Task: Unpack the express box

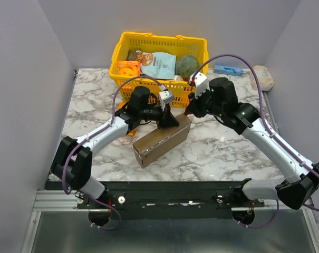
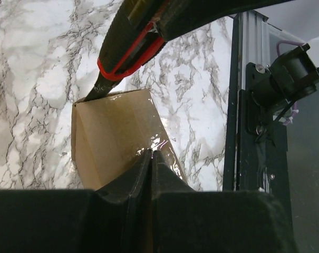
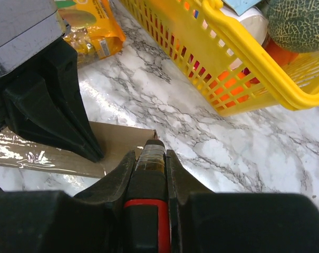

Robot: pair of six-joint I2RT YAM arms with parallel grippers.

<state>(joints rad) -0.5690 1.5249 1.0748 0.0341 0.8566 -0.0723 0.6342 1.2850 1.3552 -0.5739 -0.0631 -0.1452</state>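
The express box [image 1: 160, 140], plain brown cardboard with shiny clear tape along its top, lies shut in the middle of the marble table. My left gripper [image 1: 168, 120] rests its tips on the box's taped top [image 2: 114, 132]; in the left wrist view its fingers [image 2: 141, 168] are pressed together with nothing visible between them. My right gripper [image 1: 190, 111] is shut on a black and red box cutter [image 3: 148, 211]. The cutter [image 2: 128, 50] slants down, with its tip at the box's far corner [image 3: 122, 139].
A yellow basket [image 1: 119, 51] stands just behind the box, holding an orange packet, a blue-white bag [image 1: 158, 64] and a melon [image 1: 187, 64]. A blue item [image 1: 228, 69] and a beige item [image 1: 262, 77] lie at the back right. An aluminium rail [image 2: 243, 79] borders the table's near edge.
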